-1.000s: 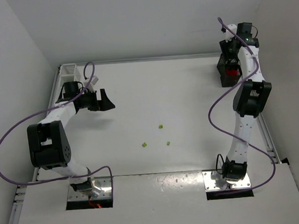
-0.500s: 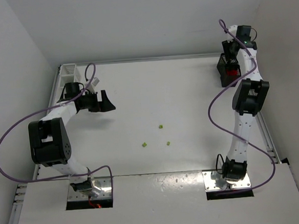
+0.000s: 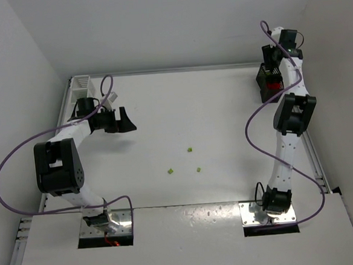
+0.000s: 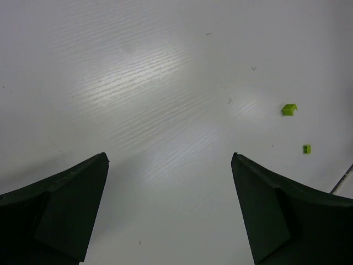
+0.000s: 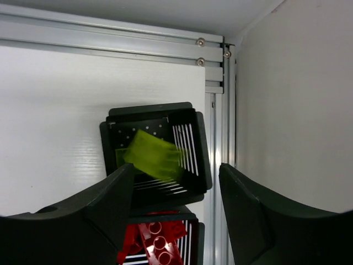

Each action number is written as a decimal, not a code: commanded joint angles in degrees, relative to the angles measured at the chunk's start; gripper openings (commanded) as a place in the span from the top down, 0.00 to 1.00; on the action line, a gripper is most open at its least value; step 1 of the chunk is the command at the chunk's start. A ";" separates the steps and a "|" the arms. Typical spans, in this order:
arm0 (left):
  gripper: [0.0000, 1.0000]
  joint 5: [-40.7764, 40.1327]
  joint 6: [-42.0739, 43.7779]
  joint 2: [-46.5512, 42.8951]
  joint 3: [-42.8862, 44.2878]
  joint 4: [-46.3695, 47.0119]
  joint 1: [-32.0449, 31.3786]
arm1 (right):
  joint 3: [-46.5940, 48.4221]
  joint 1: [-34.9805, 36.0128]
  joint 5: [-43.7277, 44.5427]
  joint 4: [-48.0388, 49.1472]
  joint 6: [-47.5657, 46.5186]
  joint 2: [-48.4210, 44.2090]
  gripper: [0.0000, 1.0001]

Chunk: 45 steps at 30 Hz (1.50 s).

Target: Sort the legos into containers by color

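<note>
Up in the far right corner of the table (image 5: pixel 55 110), a lime brick (image 5: pixel 154 155) shows as a blurred slab over the open top of a black bin (image 5: pixel 149 110). It sits between the fingers of the right gripper (image 5: pixel 176 168) and close by the left one, with a clear gap to the other; whether it touches anything cannot be told. The jaws stand apart and clamp nothing. A second black bin (image 5: pixel 165 212) touches the first on the near side and holds red bricks (image 5: pixel 157 243). Both bins sit beside the aluminium rail (image 5: pixel 110 38) at the table's edge, with the side wall (image 5: pixel 292 110) just beyond.

Out on the middle of the table lie three lime bricks (image 3: pixel 190 149), loosely grouped and apart from each other, well away from either arm; two of them show small at the right of the left wrist view.

The white bin (image 3: pixel 81 84) stands in the far left corner; its contents cannot be made out. The left gripper (image 4: pixel 170 157) hangs over bare table near that bin, its jaws spread wide and holding nothing.
</note>
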 commanded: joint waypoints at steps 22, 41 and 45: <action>0.00 -3.26 -0.63 -4.37 -0.85 3.44 -3.75 | -59.31 22.20 -30.14 -8.80 -16.49 -47.97 0.66; 0.00 -3.26 -0.10 -3.75 -0.23 2.39 -2.70 | -70.93 47.26 -24.51 1.37 -26.07 -35.50 0.51; 0.00 -3.26 -0.10 -3.23 -0.23 2.39 -2.08 | -70.94 47.88 -22.06 4.97 -28.36 -34.96 0.51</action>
